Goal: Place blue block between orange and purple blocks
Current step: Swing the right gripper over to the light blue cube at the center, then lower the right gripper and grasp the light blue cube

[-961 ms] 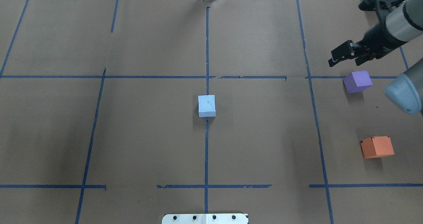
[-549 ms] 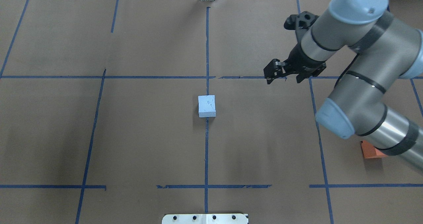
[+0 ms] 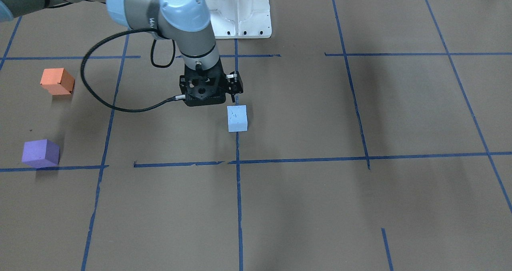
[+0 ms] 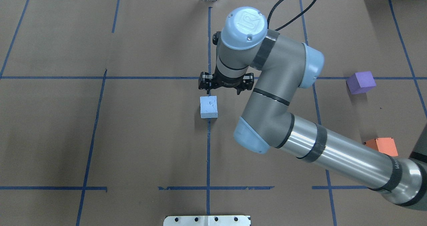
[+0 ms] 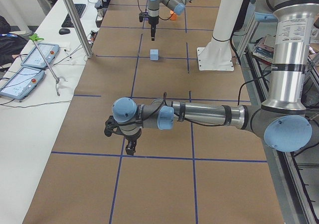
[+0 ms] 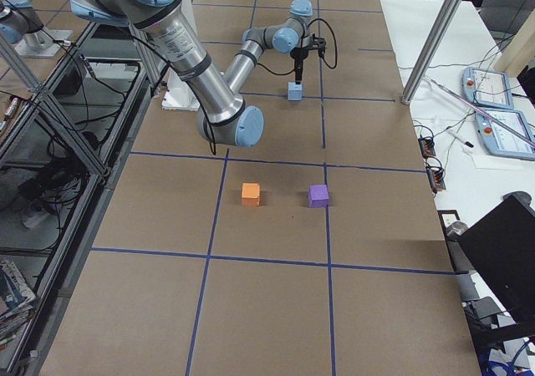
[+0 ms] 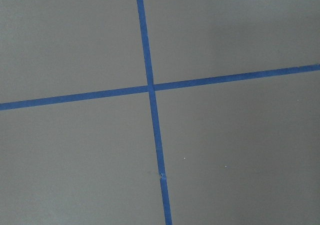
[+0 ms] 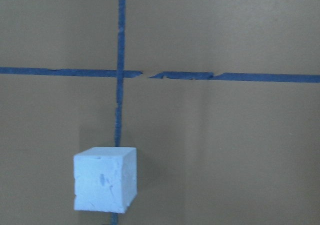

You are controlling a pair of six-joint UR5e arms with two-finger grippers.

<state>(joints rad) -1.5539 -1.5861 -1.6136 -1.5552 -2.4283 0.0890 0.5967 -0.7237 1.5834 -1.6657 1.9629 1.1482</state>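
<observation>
From across the bench, the right gripper hangs close to the blue block without touching it. Its fingers are spread wide open. The orange block and purple block sit well off to one side, with a gap between them.

From overhead, the blue block lies on the centre tape line.

From the left end, the left gripper points down over the bench, far from the block; I cannot tell how its fingers stand.

Bright, even overhead light; soft shadows, sharp focus.
</observation>
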